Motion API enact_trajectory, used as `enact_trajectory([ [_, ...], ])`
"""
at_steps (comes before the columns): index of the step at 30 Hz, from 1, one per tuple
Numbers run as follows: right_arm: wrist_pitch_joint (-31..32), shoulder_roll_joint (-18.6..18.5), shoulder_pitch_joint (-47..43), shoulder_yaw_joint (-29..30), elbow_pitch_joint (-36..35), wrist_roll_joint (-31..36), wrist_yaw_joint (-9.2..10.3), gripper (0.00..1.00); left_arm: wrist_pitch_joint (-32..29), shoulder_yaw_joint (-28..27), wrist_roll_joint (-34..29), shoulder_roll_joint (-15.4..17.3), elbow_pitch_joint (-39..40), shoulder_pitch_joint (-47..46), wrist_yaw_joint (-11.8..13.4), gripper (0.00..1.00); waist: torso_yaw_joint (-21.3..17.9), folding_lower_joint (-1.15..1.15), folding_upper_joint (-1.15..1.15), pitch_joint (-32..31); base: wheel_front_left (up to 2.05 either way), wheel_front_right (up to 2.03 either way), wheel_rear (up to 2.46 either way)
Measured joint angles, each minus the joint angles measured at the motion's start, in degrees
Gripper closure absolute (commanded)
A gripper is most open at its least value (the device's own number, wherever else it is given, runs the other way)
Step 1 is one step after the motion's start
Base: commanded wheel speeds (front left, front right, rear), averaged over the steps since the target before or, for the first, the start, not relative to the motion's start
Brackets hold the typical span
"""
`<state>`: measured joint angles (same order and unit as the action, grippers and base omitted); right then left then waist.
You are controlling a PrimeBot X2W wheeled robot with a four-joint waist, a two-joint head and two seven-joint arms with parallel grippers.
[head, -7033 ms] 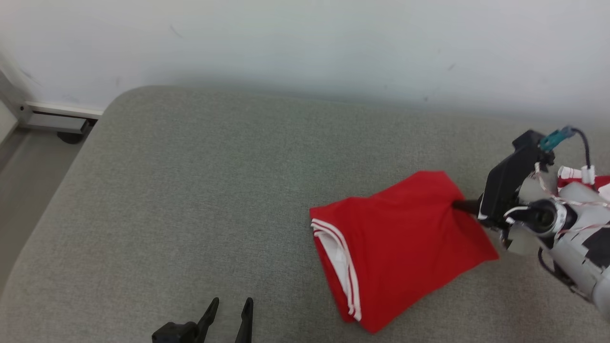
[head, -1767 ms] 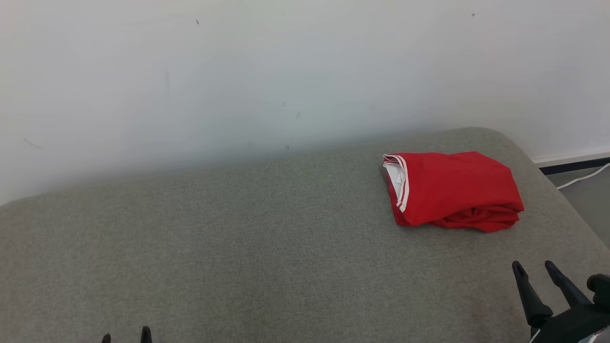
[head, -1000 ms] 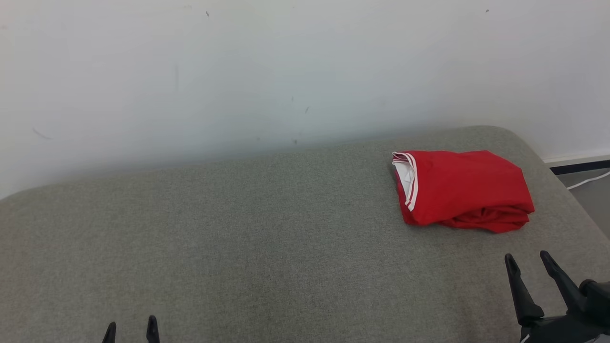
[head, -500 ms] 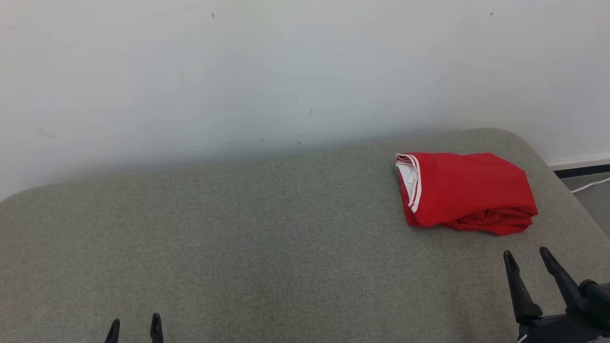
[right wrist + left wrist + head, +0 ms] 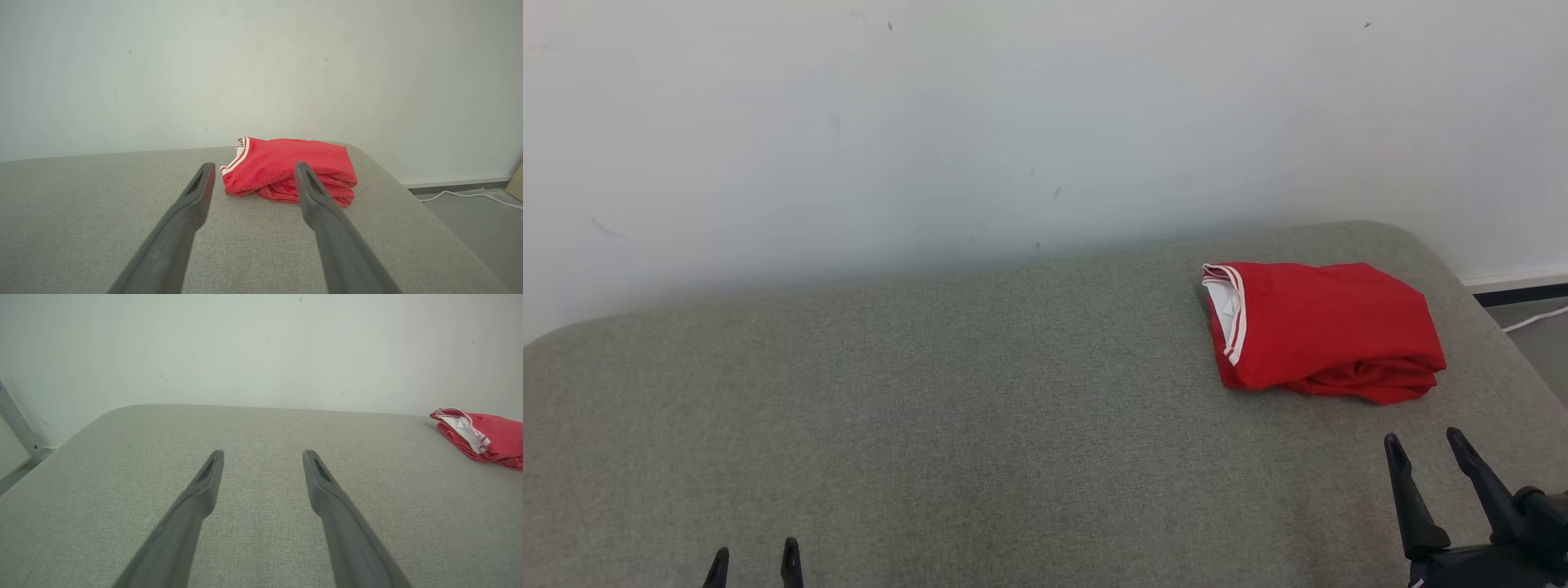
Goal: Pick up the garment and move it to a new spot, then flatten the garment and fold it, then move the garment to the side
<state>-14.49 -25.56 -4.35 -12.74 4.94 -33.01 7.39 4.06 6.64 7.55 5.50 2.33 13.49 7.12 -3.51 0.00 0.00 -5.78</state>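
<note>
The garment point(image 5: 1323, 331), red with white stripes along its hem, lies folded in a compact bundle at the far right of the grey cushion point(image 5: 931, 425). It also shows in the right wrist view as the garment point(image 5: 286, 169) and at the right edge of the left wrist view as the garment point(image 5: 486, 435). My right gripper point(image 5: 1425, 441) stands open near the front right, short of the bundle and apart from it. My left gripper point(image 5: 754, 557) is open at the lower left, far from the garment, with nothing between its fingers point(image 5: 204, 490).
A pale wall point(image 5: 1013, 122) rises right behind the cushion. The cushion's right edge drops to grey floor point(image 5: 1535, 339), where a white cable point(image 5: 470, 195) lies along a dark baseboard. A metal frame leg point(image 5: 16, 428) stands past the cushion's left end.
Seven seconds ago my right gripper was at the garment; now it is withdrawn and the bundle lies free. The head view has turned since then. Over the last second almost nothing moved.
</note>
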Motion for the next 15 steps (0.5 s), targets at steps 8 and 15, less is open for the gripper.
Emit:
enact_trajectory([
  [8,0.01,0.21,-0.02,0.45,-0.52,0.88,0.00,0.00,-0.01,-0.01,0.01,0.03,-0.07,-0.07,0.00,0.00,-0.02,0.00,0.01,0.02,0.00,0.00,0.00],
  [15,0.04,0.32,-0.07,0.82,-0.94,1.32,0.00,0.00,-0.08,-0.01,0.02,0.04,-0.16,-1.04,0.00,0.00,-0.03,0.00,0.01,0.01,0.00,0.00,0.00],
])
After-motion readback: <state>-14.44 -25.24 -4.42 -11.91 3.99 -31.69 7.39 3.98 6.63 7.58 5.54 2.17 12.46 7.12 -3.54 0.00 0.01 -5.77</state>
